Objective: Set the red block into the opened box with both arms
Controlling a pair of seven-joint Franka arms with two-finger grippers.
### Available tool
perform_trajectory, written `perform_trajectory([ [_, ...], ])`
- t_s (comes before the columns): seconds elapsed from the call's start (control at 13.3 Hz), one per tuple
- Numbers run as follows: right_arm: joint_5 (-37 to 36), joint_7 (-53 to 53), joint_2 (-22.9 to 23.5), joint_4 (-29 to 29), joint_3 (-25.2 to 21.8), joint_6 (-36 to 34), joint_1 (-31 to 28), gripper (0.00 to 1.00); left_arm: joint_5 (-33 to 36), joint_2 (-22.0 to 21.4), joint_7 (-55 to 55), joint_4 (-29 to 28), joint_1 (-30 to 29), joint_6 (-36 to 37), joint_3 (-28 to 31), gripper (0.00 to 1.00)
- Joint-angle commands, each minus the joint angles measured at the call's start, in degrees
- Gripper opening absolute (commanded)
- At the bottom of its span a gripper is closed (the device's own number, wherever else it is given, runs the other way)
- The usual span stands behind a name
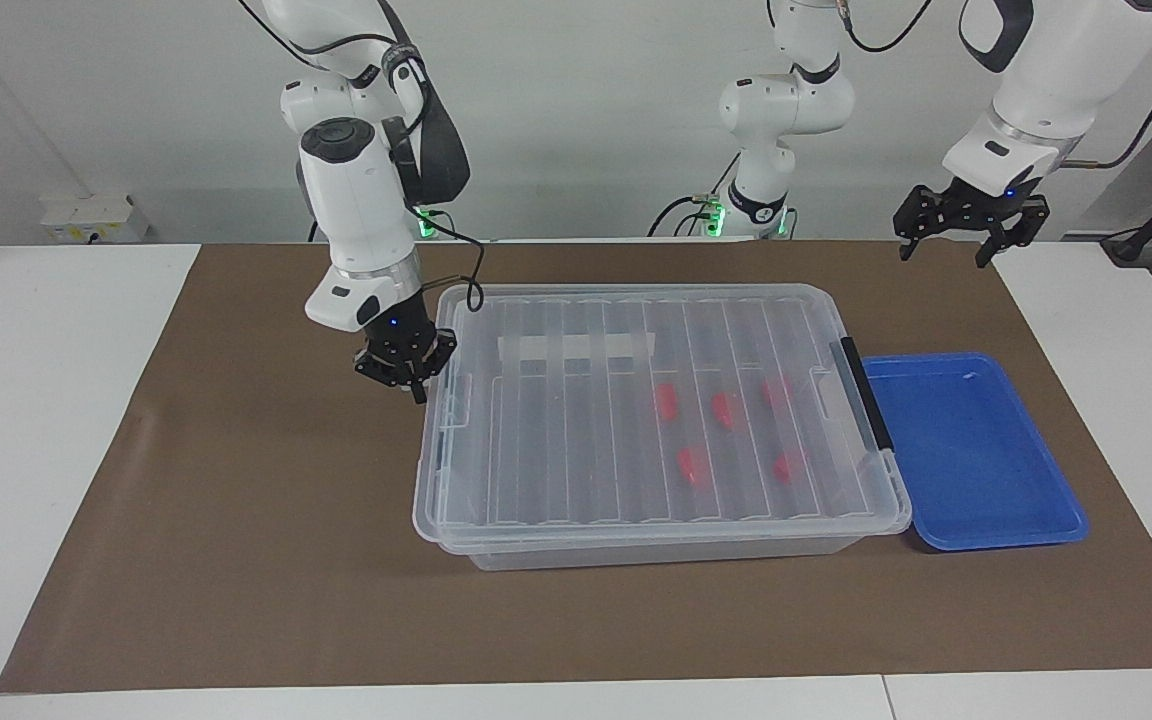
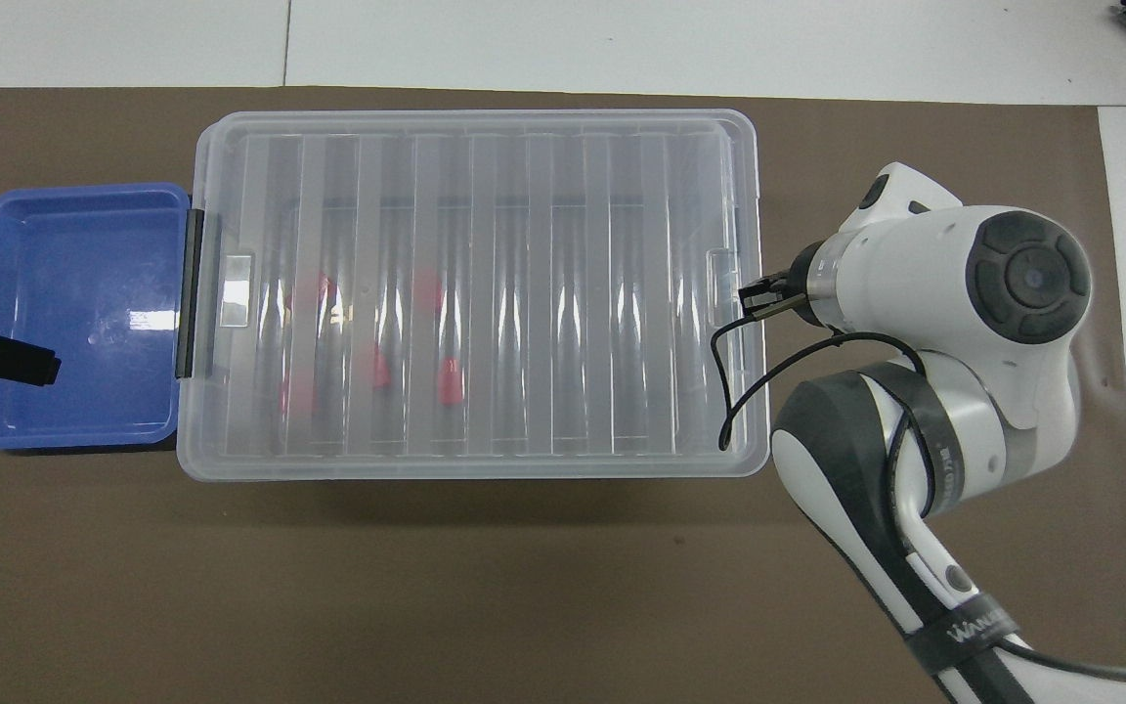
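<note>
The box (image 1: pixel 656 420) lies mid-table with its lid (image 1: pixel 636 330) on and five red blocks (image 1: pixel 724 408) inside, the clenched right gripper (image 1: pixel 414 378) touches the lid's end and may jam it, and the released left gripper (image 1: pixel 971 228) waits above the blue tray's outer edge.

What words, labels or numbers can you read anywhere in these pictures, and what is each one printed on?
"WANL...": white letters on the black strap around the right arm's lower link, overhead view; the rest of the word is cut off by the strap's curve.
White label strip seen through the clear box's lid: no legible text on it.
Blue tray, black handle and red blocks: no writing visible.
</note>
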State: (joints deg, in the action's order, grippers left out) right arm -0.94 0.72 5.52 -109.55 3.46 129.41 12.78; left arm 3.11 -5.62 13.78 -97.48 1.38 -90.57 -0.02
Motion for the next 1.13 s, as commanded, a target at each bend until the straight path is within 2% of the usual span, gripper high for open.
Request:
perform_trajectory([
  [0.0,0.85,0.33,-0.77,0.21,0.24,-0.04,-0.21,0.0,1.02,-1.42,-0.07,-1.31,-0.15,0.3,-0.16,1.0],
  [0.23,0.94,0.68,-3.05,0.21,0.06,-1.52,-2.04,0.0,1.02,-1.42,-0.07,-1.31,-0.15,0.3,-0.16,1.0],
  [0.45,0.94,1.74,-6.74,0.04,-0.03,-10.12,-7.57,0.0,1.02,-1.42,-0.07,-1.31,-0.15,0.3,-0.16,1.0],
  [0.53,0.94,1.91,-7.7,-0.05,-0.03,-11.8,-9.42,0.04,1.02,-1.42,-0.07,-1.39,-0.15,0.3,-0.16,1.0],
  [0.6,0.94,1.91,-8.41,0.04,-0.03,-13.55,-11.27,0.6,1.02,-1.42,-0.07,-1.31,-0.15,0.3,-0.16,1.0],
  [0.68,0.94,2.44,-9.11,0.21,-0.03,-14.09,-12.24,0.99,1.02,-1.42,-0.07,-1.31,-0.15,0.3,-0.16,1.0],
  [0.83,0.94,5.33,-9.21,2.92,-0.47,-16.97,-12.43,1.0,1.02,-1.42,-0.07,-1.31,-0.15,0.3,-0.16,1.0],
  [1.05,-0.37,11.12,-6.76,14.15,-0.47,-28.83,-11.73,1.0,1.02,-1.42,-0.07,-1.31,-0.15,0.3,-0.16,1.0],
])
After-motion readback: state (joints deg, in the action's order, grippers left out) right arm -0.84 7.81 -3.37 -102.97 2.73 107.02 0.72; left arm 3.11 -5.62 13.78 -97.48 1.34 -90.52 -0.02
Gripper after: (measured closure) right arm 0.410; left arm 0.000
